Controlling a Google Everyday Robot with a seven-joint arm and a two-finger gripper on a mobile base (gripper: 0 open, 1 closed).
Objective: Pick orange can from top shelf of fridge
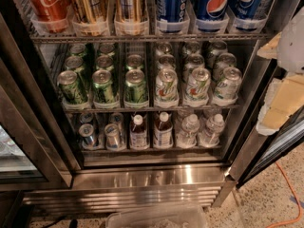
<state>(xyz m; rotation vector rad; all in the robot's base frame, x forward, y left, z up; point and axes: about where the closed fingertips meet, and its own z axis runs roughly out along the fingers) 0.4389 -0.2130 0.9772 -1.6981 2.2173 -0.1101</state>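
The fridge (147,177) stands open in front of me, with a dark interior and a steel base panel. Its top shelf (142,37) is a grey wire rack with clear trays at the top of the camera view. The orange can (129,3), copper with dark markings, stands third from the left, its top cut off by the frame. A gold can (88,4) and a red Coca-Cola can (47,1) stand to its left, and blue Pepsi cans (213,4) to its right. My gripper (285,87), white and cream, is at the right edge by the door frame, well right of and below the orange can.
The middle rack holds green cans (104,84) and pale cans (197,84). The lower rack holds small cans and bottles (164,129). A clear plastic bin (156,217) sits on the floor in front. An orange cable (289,198) lies at the right. A glass door (19,146) is at the left.
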